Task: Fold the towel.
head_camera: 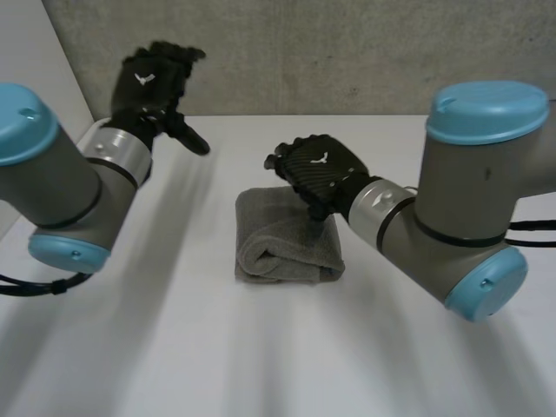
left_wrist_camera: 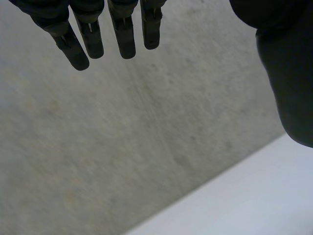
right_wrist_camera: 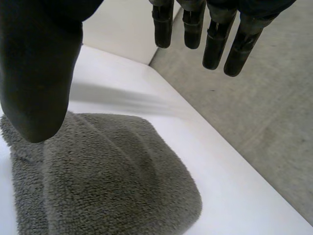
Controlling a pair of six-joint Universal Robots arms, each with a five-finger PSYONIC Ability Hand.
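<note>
A grey towel (head_camera: 285, 236) lies folded into a small thick bundle in the middle of the white table (head_camera: 174, 347). My right hand (head_camera: 314, 172) hovers just above the towel's far right part, fingers (right_wrist_camera: 215, 39) straight and spread from the thumb (right_wrist_camera: 39, 73), holding nothing. In the right wrist view the towel (right_wrist_camera: 107, 181) lies beneath the thumb, apart from the fingers. My left hand (head_camera: 155, 82) is raised high at the far left, well away from the towel, its fingers (left_wrist_camera: 98, 34) straight and empty in front of the wall.
A grey concrete wall (head_camera: 347, 52) runs along the table's far edge. A light side panel (head_camera: 35, 52) stands at the far left. The right arm (head_camera: 469, 200) reaches in over the table's right side.
</note>
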